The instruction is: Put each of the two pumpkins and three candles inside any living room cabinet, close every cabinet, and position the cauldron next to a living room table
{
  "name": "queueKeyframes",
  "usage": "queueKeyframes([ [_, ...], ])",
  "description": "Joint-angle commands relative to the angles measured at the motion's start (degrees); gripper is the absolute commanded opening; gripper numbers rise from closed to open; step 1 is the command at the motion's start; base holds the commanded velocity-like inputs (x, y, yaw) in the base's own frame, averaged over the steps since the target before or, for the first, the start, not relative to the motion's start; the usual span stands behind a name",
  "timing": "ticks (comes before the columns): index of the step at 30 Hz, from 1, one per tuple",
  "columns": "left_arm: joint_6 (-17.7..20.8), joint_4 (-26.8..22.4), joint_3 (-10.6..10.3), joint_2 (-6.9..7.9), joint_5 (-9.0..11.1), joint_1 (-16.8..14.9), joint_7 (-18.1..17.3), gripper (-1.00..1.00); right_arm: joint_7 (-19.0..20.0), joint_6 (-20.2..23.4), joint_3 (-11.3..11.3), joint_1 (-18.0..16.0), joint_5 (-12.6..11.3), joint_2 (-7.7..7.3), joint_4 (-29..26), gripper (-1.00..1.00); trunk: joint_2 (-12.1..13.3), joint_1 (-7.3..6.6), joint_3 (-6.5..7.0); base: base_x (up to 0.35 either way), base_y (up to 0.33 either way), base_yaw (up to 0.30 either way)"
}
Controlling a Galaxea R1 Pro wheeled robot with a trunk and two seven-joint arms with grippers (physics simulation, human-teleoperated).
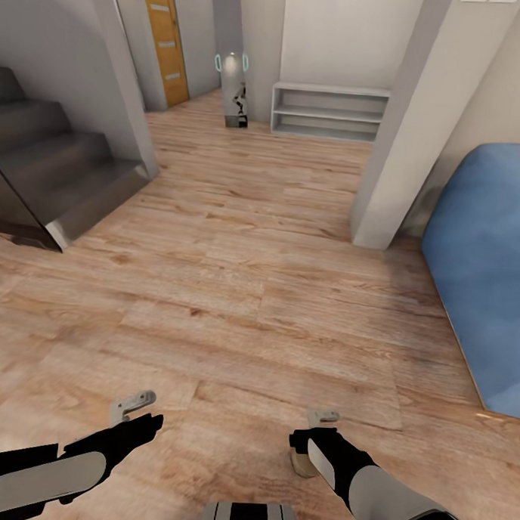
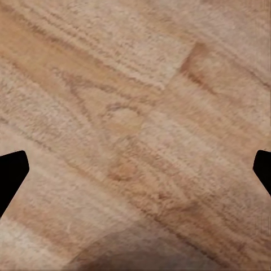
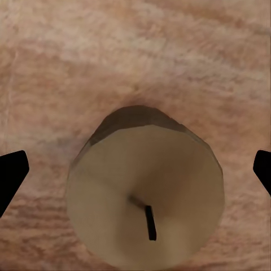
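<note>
The right gripper (image 1: 310,442) hung low over the wooden floor (image 1: 236,289) with a candle (image 3: 145,200) directly under its wrist camera, the tan top and dark wick plainly seen; in that view its finger tips stood wide apart at either edge, well clear of the candle's sides, so it looked open and not yet closed on anything. In the head view the candle (image 1: 304,464) showed as a pale stub on the floor just beneath that gripper. The left gripper (image 1: 143,417) hovered to the other side of the candle, fingers likewise spread, with bare planks below it and nothing in its grasp. Judged from this, the task stood at an early stage: one candle was about to be picked up, and no pumpkin, cauldron, cabinet or bench was to be seen here. Beyond the candle the floor ran on to a blue sofa (image 1: 486,277) on the right-arm side, a white pillar (image 1: 406,123), a dark staircase (image 1: 52,168) on the left-arm side, a low grey shelf unit (image 1: 329,112) and an orange door (image 1: 165,40) far off.
</note>
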Motion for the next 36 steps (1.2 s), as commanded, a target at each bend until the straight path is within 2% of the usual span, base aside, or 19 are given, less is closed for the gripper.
queueKeyframes([
  [1,-0.3,-0.06,-0.16,0.02,0.27,-0.12,0.05,1.0,-0.38,0.31,0.48,-0.02,-0.54,-0.02,-0.11,1.0,-0.04,0.01,-0.27,0.0,0.0,0.0],
  [3,-0.3,-0.06,-0.16,0.01,0.27,-0.13,0.05,1.0,-0.38,0.3,0.47,-0.02,-0.54,-0.02,-0.11,1.0,-0.06,0.06,-0.72,0.0,0.0,0.0],
  [15,-0.31,-0.06,-0.16,0.01,0.27,-0.09,0.05,1.0,-0.38,0.3,0.49,-0.02,-0.54,-0.02,-0.11,1.0,-0.06,0.06,-0.72,0.0,0.0,0.0],
  [19,-0.31,-0.06,-0.16,0.01,0.27,-0.09,0.05,1.0,-0.38,0.3,0.47,-0.02,-0.54,-0.02,-0.11,1.0,-0.12,0.17,-1.6,0.0,0.0,0.0],
  [34,-0.29,-0.06,-0.1,0.01,0.27,-0.08,0.05,1.0,-0.38,0.3,0.46,-0.02,-0.54,-0.02,-0.11,1.0,-0.12,0.17,-1.6,0.0,0.0,0.0],
  [36,-0.29,-0.06,-0.12,0.01,0.27,-0.09,0.05,1.0,-0.38,0.3,0.46,-0.02,-0.54,-0.02,-0.11,1.0,-0.14,0.22,-2.05,0.0,0.0,0.0],
])
